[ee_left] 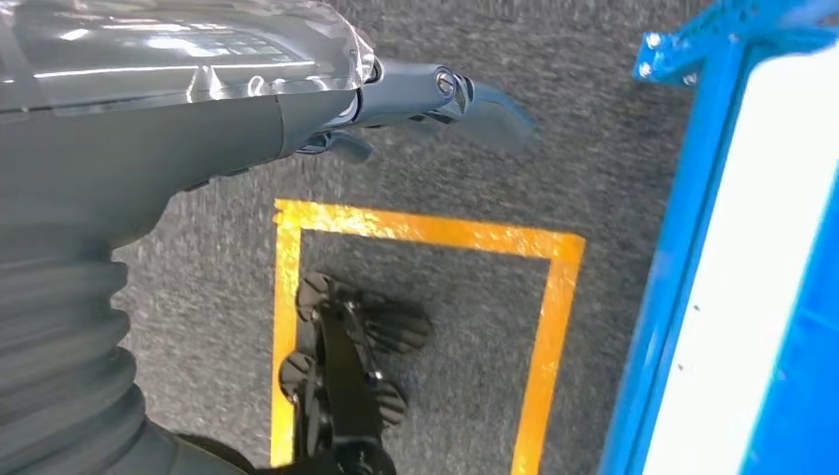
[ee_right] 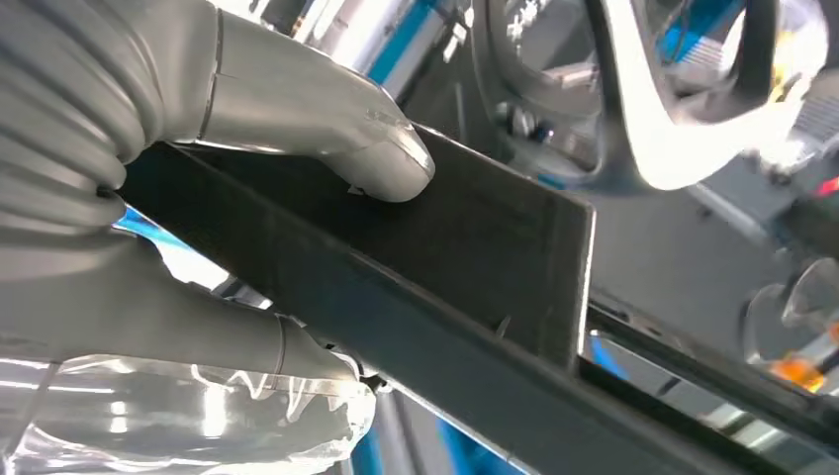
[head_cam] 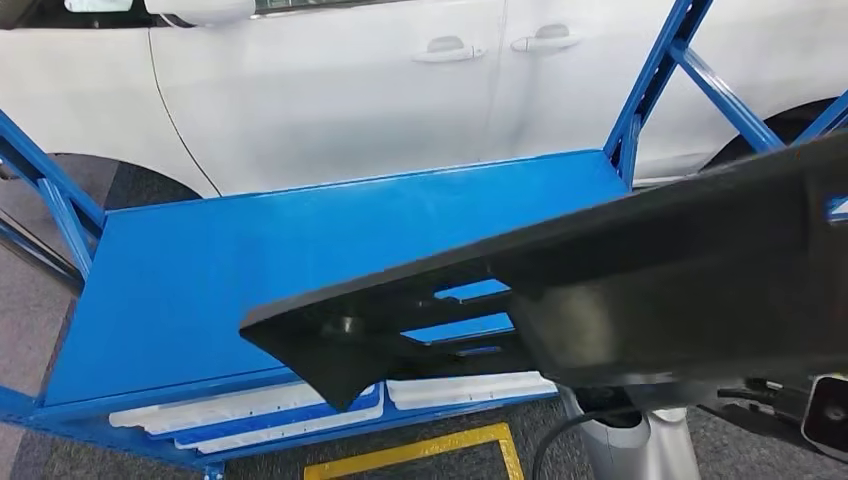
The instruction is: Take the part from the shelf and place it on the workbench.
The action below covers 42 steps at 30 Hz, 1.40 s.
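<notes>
Already in the carrying step, the right hand (ee_right: 297, 139) grips the long black plastic slotted part (head_cam: 560, 290) above the blue metal tabletop (head_cam: 250, 260), so lowering it flat seems next, while the left hand (ee_left: 396, 99) hangs empty, fingers loosely extended.

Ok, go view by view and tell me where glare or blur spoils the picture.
Head view: black part looms close and soft-edged. Left wrist view: left hand smeared, glare on its plastic wrap. Right wrist view: blown-out highlights behind the right hand.

Car workshop — white car (head_cam: 350, 90), blue shelf (head_cam: 300, 250)
</notes>
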Each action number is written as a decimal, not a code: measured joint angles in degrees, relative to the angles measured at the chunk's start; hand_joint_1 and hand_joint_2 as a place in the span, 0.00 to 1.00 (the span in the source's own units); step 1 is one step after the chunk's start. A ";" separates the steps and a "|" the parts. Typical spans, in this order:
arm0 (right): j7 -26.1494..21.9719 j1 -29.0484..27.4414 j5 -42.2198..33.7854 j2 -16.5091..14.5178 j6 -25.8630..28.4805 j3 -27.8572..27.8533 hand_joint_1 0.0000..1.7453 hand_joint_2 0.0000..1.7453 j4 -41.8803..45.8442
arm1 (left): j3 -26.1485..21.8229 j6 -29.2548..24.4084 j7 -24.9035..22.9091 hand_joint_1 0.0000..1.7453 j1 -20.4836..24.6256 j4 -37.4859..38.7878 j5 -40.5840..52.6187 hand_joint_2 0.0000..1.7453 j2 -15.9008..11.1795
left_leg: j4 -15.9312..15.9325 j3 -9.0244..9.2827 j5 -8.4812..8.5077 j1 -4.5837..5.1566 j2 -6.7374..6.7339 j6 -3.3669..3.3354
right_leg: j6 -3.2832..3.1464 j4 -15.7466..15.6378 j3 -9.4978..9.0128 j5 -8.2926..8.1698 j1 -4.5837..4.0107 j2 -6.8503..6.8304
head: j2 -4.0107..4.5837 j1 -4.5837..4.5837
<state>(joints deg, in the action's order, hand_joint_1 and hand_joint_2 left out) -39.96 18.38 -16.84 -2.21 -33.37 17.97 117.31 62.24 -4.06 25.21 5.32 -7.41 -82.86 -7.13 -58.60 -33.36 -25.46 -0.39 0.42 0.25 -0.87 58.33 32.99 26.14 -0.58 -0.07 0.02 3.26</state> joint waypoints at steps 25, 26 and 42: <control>0.23 0.08 6.40 1.62 4.93 11.95 1.00 1.00 -5.99 | 1.00 -1.80 -3.03 0.00 0.19 0.04 0.00 1.00 0.06 | -14.67 -5.86 -5.47 -0.87 -0.07 1.75 | -0.99 -1.04 1.75 -2.00 0.37 -0.22 | 0.00 0.00; 0.21 0.07 6.74 1.76 5.22 12.16 1.00 1.00 -6.05 | 1.22 -1.75 -3.06 0.00 0.22 0.04 0.00 1.00 -0.02 | -11.60 -3.16 -4.06 -0.87 -0.07 1.60 | -0.89 -0.79 2.45 -2.39 0.30 -0.22 | 0.00 0.00; 0.12 -0.75 7.47 3.41 1.09 9.31 1.00 1.00 -5.85 | 2.87 -1.81 -4.45 0.00 0.68 0.04 0.00 1.00 0.05 | 0.65 -2.15 2.04 -0.66 -0.63 -0.88 | 2.26 9.27 1.39 3.21 1.15 0.13 | 0.00 -0.01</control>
<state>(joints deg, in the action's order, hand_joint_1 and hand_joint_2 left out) -39.85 17.64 -9.38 1.20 -32.28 27.28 111.46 65.11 -5.87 20.75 5.99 -7.37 -82.86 -7.08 -57.95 -35.51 -23.42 -1.05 -0.22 -0.64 1.40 67.60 34.38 29.35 0.56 0.06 0.02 3.25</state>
